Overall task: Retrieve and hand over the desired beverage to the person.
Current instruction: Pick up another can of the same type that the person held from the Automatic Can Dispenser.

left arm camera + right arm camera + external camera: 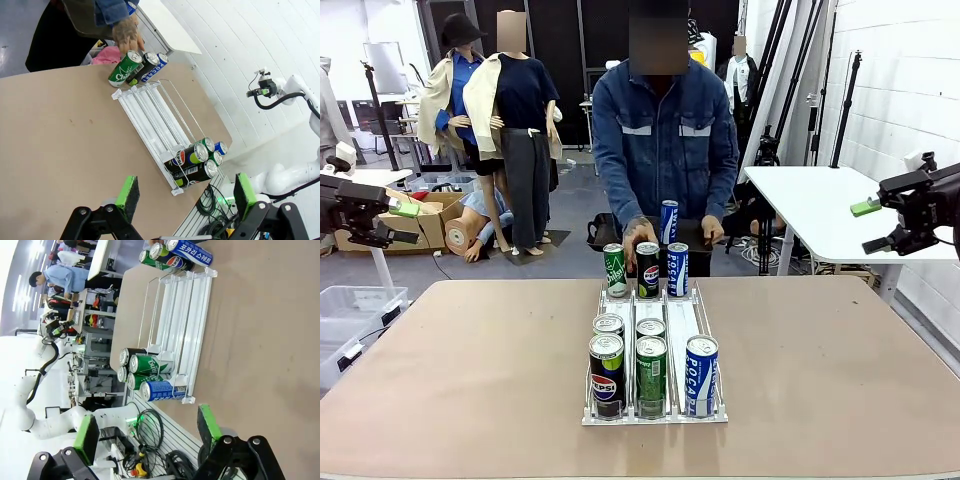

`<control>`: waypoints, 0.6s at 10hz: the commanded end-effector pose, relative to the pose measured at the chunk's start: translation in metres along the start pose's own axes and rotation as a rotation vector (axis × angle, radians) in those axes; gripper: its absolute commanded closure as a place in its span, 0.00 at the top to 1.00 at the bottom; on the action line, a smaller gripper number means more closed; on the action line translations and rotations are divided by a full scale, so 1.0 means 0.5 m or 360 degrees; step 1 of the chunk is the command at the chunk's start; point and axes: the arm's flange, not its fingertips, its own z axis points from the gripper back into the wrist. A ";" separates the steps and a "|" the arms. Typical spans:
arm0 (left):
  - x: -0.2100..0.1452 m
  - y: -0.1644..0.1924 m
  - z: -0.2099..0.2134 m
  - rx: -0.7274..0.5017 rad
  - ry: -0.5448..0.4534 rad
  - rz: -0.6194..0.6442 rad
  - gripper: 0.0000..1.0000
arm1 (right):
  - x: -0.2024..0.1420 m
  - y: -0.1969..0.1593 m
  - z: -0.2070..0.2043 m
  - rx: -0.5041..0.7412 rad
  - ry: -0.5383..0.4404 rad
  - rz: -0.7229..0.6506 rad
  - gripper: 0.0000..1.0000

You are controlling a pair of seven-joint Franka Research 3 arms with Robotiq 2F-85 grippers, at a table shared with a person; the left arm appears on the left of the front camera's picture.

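person (665, 130) at the table's (470, 380) far edge, a hand (638, 232) on three cans (647, 270) at the rack's (682, 325) far end, five cans (650, 360) at its near end, wrist views show left gripper (186, 195) and right gripper (147, 432) both spread apart

My left pincer (186, 194) is black with two green pads (128, 196). My right pincer (147, 432) looks the same. My right arm (299, 83) is white and round, with a black cable (268, 106) looping by it.
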 end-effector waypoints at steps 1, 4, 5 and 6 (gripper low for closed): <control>0.001 -0.003 0.003 -0.0008 -0.0010 0.0001 1.00 | 0.000 -0.001 0.000 0.0001 0.0000 -0.0010 1.00; 0.001 -0.003 0.003 -0.0008 -0.0010 0.0001 1.00 | 0.000 -0.001 0.000 0.0001 0.0000 -0.0010 1.00; 0.001 -0.003 0.003 -0.0008 -0.0010 0.0001 1.00 | 0.000 -0.001 0.000 0.0001 0.0000 -0.0010 1.00; 0.001 -0.003 0.003 -0.0008 -0.0010 0.0001 1.00 | 0.000 -0.001 0.000 0.0001 0.0000 -0.0010 1.00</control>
